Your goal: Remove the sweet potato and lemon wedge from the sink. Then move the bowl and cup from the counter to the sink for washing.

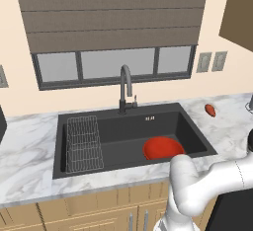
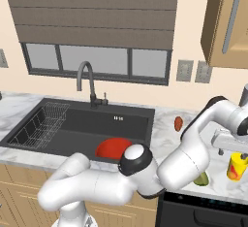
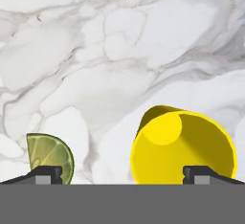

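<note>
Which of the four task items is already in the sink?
The bowl, wide and red, sits on the sink floor. The sweet potato, lemon wedge and cup are all on the counter.

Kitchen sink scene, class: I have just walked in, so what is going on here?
The robot arm reaches right, its open gripper above the yellow cup on the marble counter, not gripping it. The red bowl already lies in the sink. The sweet potato and the lemon wedge are out on the counter, the wedge beside the cup. Only the cup is left to move.
</note>
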Available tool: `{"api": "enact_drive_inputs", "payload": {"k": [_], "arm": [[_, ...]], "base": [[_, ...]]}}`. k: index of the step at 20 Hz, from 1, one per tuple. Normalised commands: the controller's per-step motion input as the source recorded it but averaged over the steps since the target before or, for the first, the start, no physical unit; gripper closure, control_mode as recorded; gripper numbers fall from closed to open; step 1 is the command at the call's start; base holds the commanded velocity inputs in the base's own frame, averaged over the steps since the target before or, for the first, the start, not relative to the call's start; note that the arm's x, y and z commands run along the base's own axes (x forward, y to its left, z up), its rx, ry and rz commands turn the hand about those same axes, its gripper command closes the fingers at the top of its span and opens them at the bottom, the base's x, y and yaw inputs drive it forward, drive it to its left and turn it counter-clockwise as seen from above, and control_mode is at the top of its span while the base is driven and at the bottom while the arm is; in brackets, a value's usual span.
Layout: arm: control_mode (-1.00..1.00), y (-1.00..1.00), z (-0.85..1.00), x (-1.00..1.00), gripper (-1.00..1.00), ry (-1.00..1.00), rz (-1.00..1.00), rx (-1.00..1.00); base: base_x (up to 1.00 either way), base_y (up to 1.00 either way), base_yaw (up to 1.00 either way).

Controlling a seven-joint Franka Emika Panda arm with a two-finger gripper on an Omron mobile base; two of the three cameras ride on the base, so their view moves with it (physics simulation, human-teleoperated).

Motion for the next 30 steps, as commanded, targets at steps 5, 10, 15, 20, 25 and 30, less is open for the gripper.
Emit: {"api": "enact_drive_inputs", "payload": {"k": [5,10,15,20,25,30], "arm": [[-1.0,0.0,-0.08,0.08,-1.0,-0.09,0.03,0.0],[-1.0,-0.01,-0.07,0.1,-1.0,-0.08,0.04,0.0],[-1.0,-0.09,-0.07,0.06,-1.0,-0.04,0.03,0.0],[-1.0,-0.11,-0.08,0.06,-1.0,0.0,0.0,-0.03],[-1.0,-0.09,-0.08,0.1,-1.0,0.0,0.0,-0.03],[-1.0,-0.08,-0.06,0.06,-1.0,0.0,0.0,-0.02]], "base": [[0.0,0.0,0.0],[0.0,0.0,0.0],[0.0,0.0,0.0],[0.0,0.0,0.0],[0.0,0.0,0.0],[0.0,0.0,0.0]]}}
